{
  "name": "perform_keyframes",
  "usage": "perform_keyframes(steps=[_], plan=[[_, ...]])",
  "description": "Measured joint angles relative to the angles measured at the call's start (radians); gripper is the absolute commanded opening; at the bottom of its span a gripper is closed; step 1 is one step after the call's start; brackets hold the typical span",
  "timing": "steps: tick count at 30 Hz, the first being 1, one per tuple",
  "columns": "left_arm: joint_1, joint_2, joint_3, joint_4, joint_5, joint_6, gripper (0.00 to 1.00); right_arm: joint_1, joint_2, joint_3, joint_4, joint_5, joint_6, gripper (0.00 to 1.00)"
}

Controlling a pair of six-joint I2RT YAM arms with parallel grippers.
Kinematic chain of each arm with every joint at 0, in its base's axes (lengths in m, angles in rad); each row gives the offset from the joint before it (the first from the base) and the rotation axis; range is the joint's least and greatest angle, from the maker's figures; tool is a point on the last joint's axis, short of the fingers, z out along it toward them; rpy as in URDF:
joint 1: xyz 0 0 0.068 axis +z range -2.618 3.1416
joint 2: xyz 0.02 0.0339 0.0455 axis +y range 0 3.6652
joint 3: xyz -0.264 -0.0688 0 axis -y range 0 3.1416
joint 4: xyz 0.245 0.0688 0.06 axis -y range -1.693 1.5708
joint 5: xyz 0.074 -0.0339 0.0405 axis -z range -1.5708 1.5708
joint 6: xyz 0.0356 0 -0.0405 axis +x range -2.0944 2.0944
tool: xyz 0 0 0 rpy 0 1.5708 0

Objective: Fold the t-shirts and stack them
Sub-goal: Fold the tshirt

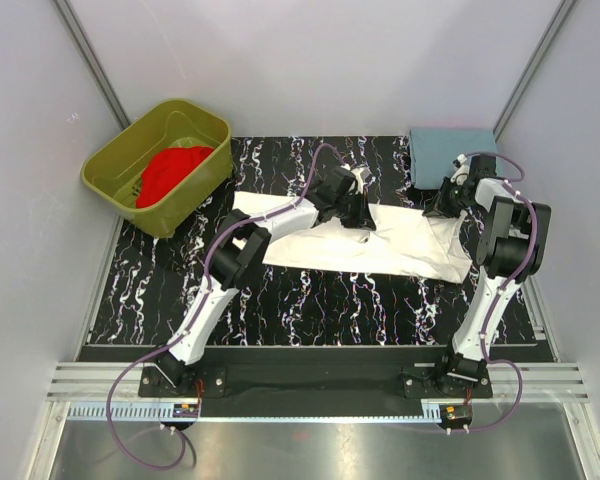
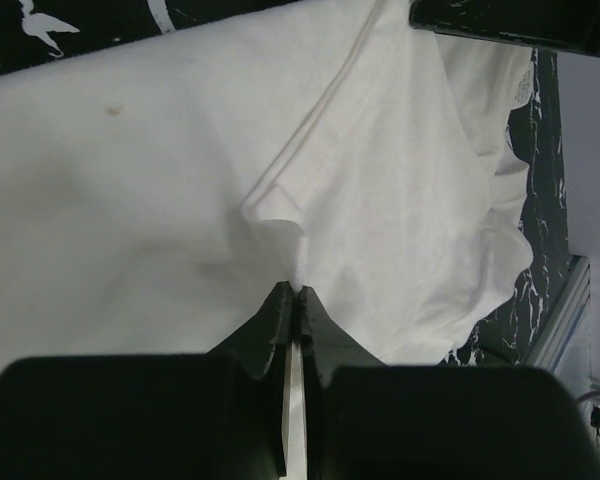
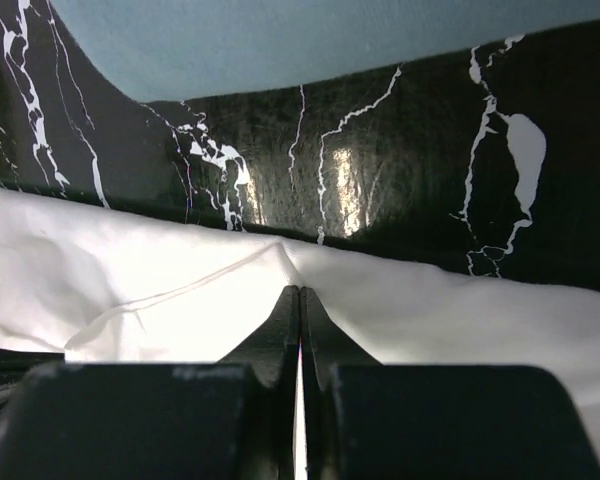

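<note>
Plainly, white t-shirt (image 1: 380, 250) in both jaws.

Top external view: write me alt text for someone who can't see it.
Two robot arms reach over a white t-shirt spread across a black marbled table, the left gripper and right gripper each pinched shut on its cloth. At back left a red t-shirt lies crumpled in an olive-green tub; a folded teal cloth lies back right.

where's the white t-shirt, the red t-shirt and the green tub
white t-shirt (image 1: 380, 255), top view, bare middle of the cloth
red t-shirt (image 1: 170, 172), top view, middle of the bundle
green tub (image 1: 198, 198), top view, its outer near wall
</note>
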Motion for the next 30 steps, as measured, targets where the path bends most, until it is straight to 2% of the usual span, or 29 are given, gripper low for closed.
perform_keyframes(steps=[3, 19, 30], plan=[[0.000, 0.000, 0.000, -0.014, -0.028, 0.004, 0.00, 0.000, -0.016, -0.031, 0.040, 0.011, 0.008, 0.00], [0.000, -0.002, -0.034, -0.023, -0.140, -0.018, 0.00, 0.002, -0.100, -0.088, 0.096, 0.064, 0.029, 0.00], [0.003, -0.090, -0.212, 0.124, -0.145, -0.156, 0.00, 0.003, -0.143, -0.149, 0.100, 0.101, 0.042, 0.00]])
